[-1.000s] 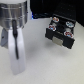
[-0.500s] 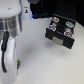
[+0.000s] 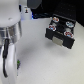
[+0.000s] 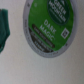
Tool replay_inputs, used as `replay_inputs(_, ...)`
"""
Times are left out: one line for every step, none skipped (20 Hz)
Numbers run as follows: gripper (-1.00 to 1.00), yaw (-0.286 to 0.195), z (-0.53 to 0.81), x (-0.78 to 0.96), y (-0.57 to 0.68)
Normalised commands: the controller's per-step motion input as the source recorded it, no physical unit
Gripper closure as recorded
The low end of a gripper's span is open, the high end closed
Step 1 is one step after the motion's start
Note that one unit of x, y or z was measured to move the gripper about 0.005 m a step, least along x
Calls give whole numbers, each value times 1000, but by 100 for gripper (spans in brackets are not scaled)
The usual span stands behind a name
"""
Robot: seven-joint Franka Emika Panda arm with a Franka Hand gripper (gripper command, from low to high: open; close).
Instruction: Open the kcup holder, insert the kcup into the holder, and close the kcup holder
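Note:
The kcup holder is a black box at the exterior view's upper right. Its drawer is pulled out, with round pods showing in the slots and a pale handle on the front. The kcup fills the wrist view from close up: green foil top, pale rim, lying flat on the white surface. In the exterior view a small green speck beside the arm is probably this pod. The arm's white and silver body stands over it and hides the gripper's fingers. No finger shows clearly in the wrist view.
A teal shape sits at the wrist view's edge beside the pod; I cannot tell what it is. Dark equipment with a blue light stands behind the arm. The white tabletop lies between arm and holder.
The arm has shifted a little at the exterior view's left and now looms lower. The holder with its drawer out has not moved.

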Motion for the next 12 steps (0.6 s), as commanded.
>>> replay_inputs(-100, -120, -153, 125, -172)
replay_inputs(-100, -119, -142, 141, -168)
replay_inputs(-100, -118, -132, 154, -164)
replay_inputs(-100, -111, -116, 137, -138)
replay_inputs(-100, -96, -81, 114, -98)
replay_inputs(-100, -89, -56, 108, -87)
replay_inputs(100, -80, -17, 73, -51)
replay_inputs(100, -66, -24, 50, -40)
replay_inputs(100, -58, -7, 43, -30)
replay_inputs(100, -60, 3, 47, -28)
replay_inputs(100, -60, 20, 48, -23)
replay_inputs(100, -60, 49, 58, -19)
